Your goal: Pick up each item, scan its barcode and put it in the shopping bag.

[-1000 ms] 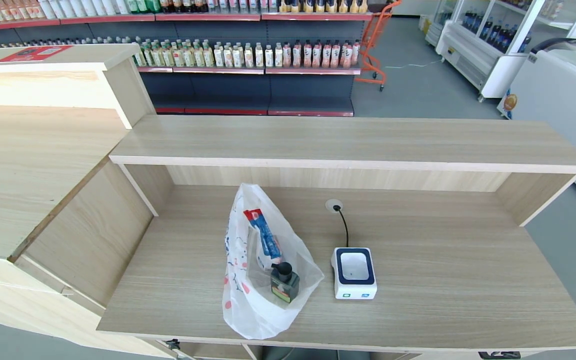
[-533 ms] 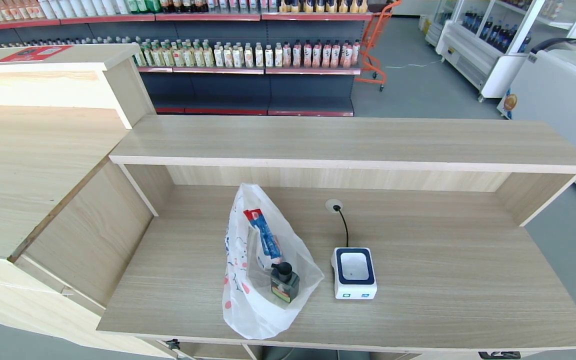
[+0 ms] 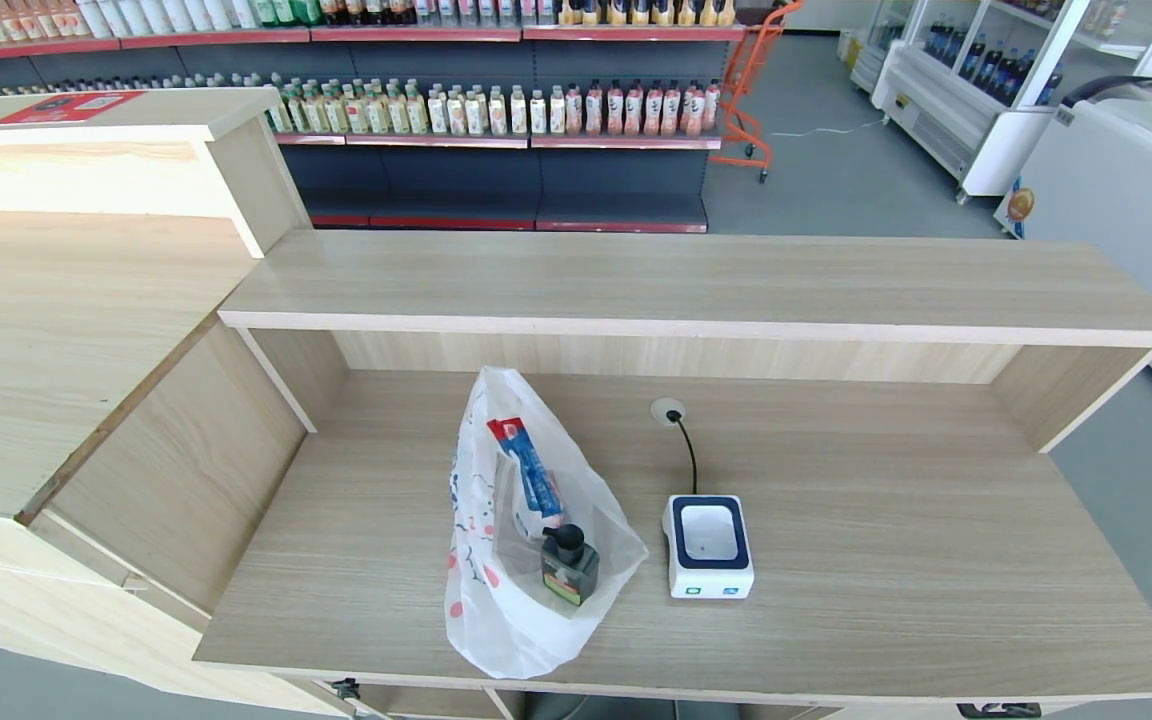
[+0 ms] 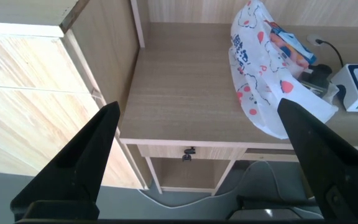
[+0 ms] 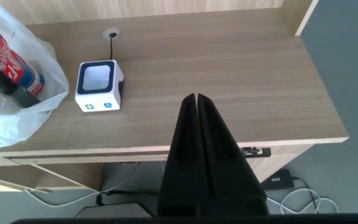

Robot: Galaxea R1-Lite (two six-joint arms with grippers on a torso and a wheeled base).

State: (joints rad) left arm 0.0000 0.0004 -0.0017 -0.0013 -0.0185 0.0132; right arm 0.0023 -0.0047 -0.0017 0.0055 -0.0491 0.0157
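- Counter (image 3: 886, 520): pale wood, with a raised ledge (image 3: 696, 280) along its far side; it carries the bag and the scanner.
- Bag (image 3: 481, 610): thin white plastic with red and blue marks. It lies left of centre on the counter, with its mouth open toward the scanner, just beside it. It reaches close to the near edge.
- Left gripper (image 4: 197, 104): jaws spread wide, nothing between them. It hangs off the near side of the counter toward its left end, well apart from the bag.
- Right gripper (image 5: 195, 99): jaws pressed together, holding nothing. It sits at the near edge, to the right of the scanner and well apart from it.
- Scanner (image 3: 707, 545): a white block with a dark blue frame around its window, which faces up. It stands near the middle of the counter.
- Pack (image 3: 528, 470): blue, red and white, lying inside the bag (seen through the plastic), on the far side of the bottle.
- Bottle (image 3: 569, 565): dark, with a black cap, inside the bag at its mouth. It touches the pack or nearly does; I cannot tell which.
- Cable (image 3: 686, 450): black, running from the back of the scanner to a round port in the counter.
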